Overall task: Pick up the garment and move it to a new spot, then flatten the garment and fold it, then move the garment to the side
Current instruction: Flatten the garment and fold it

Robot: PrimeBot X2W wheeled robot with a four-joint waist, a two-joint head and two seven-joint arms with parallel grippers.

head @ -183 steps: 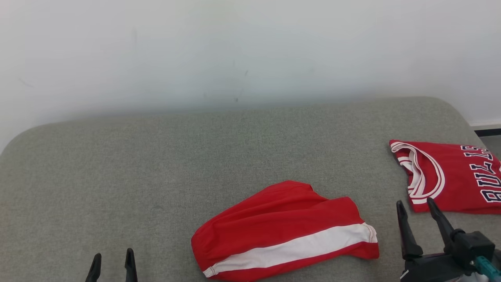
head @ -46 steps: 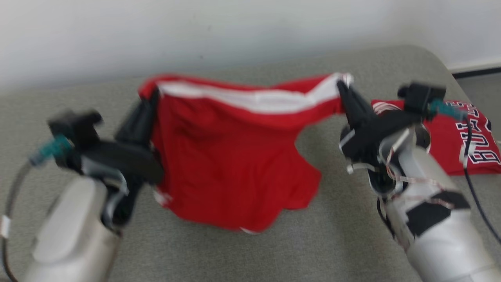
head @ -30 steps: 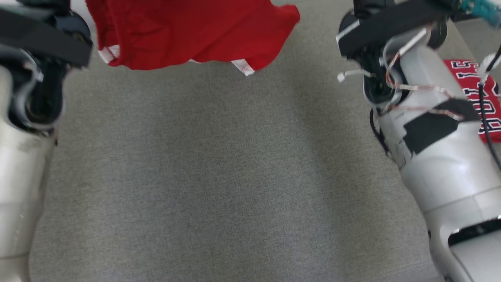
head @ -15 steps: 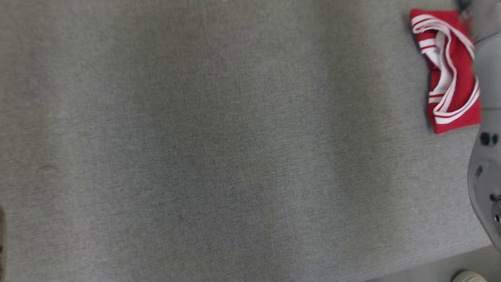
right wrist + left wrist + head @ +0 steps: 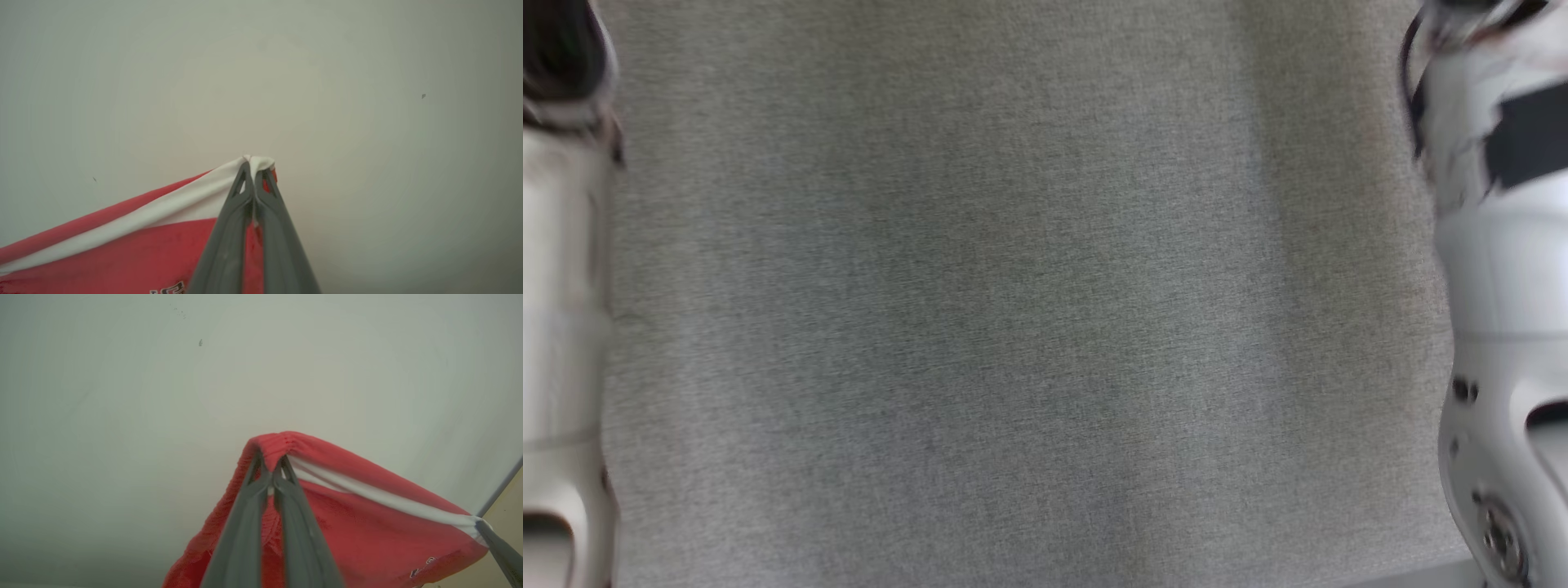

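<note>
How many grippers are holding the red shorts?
2. The left gripper pinches the shorts at the gathered red edge; the right gripper pinches the white-striped end. None hidden.

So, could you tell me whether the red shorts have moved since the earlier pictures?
Yes: the shorts went upward, off the grey cushion where they lay; the left tool and right tool now hold them stretched before the pale wall.
</note>
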